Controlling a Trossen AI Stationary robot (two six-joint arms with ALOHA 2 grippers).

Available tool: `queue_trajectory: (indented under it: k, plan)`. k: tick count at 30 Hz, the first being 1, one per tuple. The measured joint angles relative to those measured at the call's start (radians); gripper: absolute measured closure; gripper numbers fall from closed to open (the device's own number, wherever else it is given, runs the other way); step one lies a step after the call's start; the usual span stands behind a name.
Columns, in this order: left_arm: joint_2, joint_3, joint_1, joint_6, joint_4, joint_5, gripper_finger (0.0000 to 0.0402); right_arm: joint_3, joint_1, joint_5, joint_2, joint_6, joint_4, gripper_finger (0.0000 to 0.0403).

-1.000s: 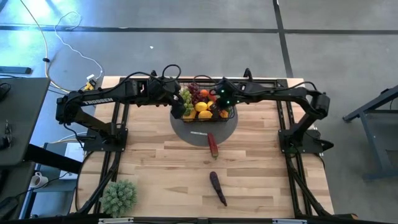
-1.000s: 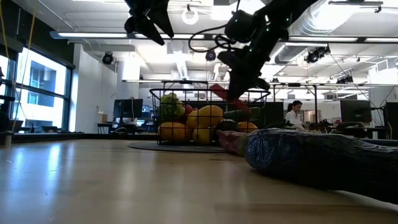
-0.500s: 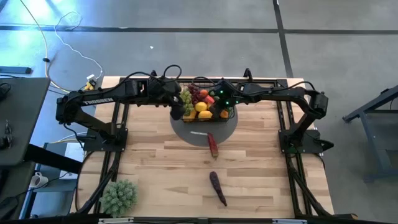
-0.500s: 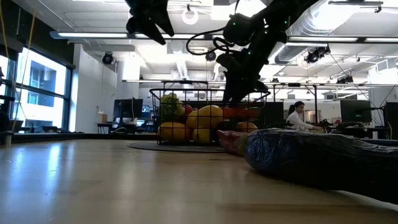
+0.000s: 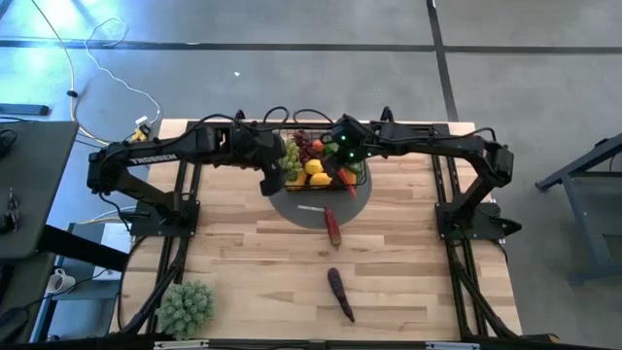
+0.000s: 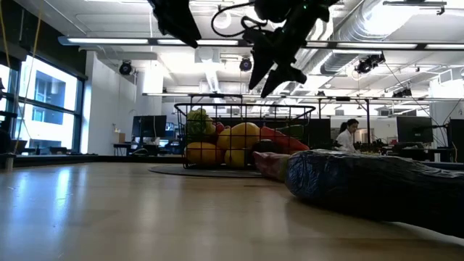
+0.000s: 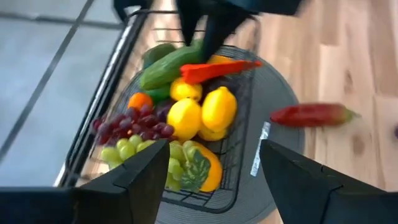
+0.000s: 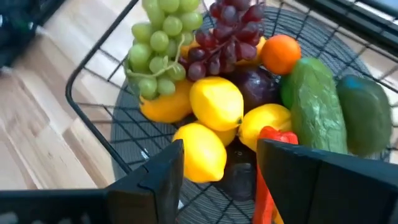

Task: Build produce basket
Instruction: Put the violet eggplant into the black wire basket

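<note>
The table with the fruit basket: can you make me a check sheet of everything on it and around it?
Surface: wooden table, grey round disc under the basket.
Job's things: black wire basket holds lemons, grapes, cucumber and a red chili; a second chili and an eggplant lie loose on the table.
Clutter: spiky green ball at a table corner.
Grippers: left gripper open beside the basket; right gripper open above it, both empty.
Cables: white cable on the floor.
Surroundings: a person far behind.
</note>
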Motion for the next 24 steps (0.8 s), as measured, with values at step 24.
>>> queue_trajectory:
  k: [24]
  plan:
    - [0.000, 0.000, -0.105, 0.367, -0.021, 0.135, 0.0161, 0.139, 0.230, 0.059, 0.000, 0.605, -0.434, 0.0218]
